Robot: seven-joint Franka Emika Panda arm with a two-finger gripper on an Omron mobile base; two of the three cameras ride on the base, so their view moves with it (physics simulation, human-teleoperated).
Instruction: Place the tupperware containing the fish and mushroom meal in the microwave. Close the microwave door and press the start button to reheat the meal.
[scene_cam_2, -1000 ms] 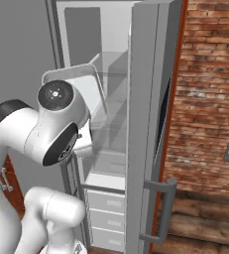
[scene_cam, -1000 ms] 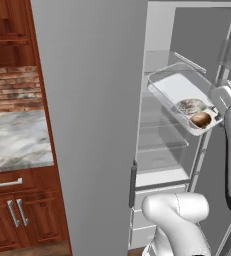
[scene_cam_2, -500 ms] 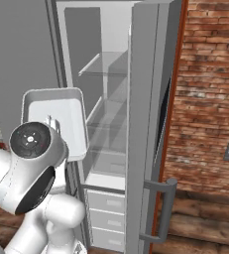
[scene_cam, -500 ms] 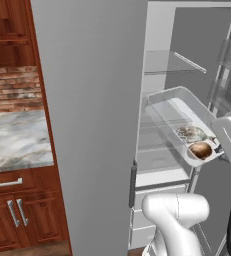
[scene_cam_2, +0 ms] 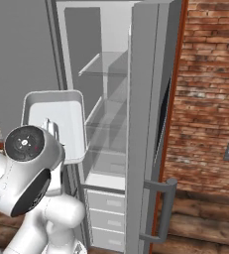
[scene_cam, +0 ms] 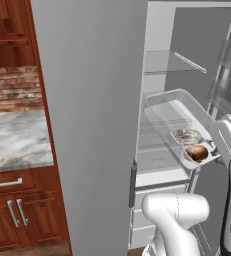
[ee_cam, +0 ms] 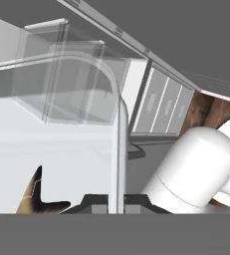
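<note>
Lower left of the left base view: wood cabinet doors (scene_cam: 12, 215) and a drawer (scene_cam: 7, 182) under a marble counter (scene_cam: 17, 140), with a brick backsplash (scene_cam: 12, 87) and upper wood cabinets behind. Lower right of the right base view: wood plank floor (scene_cam_2: 205, 218) and, above it, a brick wall (scene_cam_2: 210, 89) filling the right side.

The centre of both base views is an open fridge (scene_cam_2: 111, 124). Its big plain grey door (scene_cam: 87, 125) stands broadside in the left base view, close to the left of the arm. Inside are glass shelves (scene_cam: 172, 62) and white drawers (scene_cam_2: 106, 218) at the bottom. The second grey door with a bar handle (scene_cam_2: 163, 208) stands just right of the opening in the right base view. Room is tight: the doors flank both sides, shelf edges lie just behind.

The tupperware (scene_cam: 179, 127) is held up in front of the fridge opening, right of centre in the left base view and left of centre in the right base view (scene_cam_2: 56, 121), tilted, far end higher. The fish and mushroom meal (scene_cam: 192, 145) sits at its low near end, brown lump beside grey piece.

The white arm rises from the base, elbow bulky at the bottom of the frame. The gripper (ee_cam: 117, 201) is narrow, pinched on the tupperware's rim at the near corner; fingertips (ee_cam: 94, 201) either side of the rim wall.
</note>
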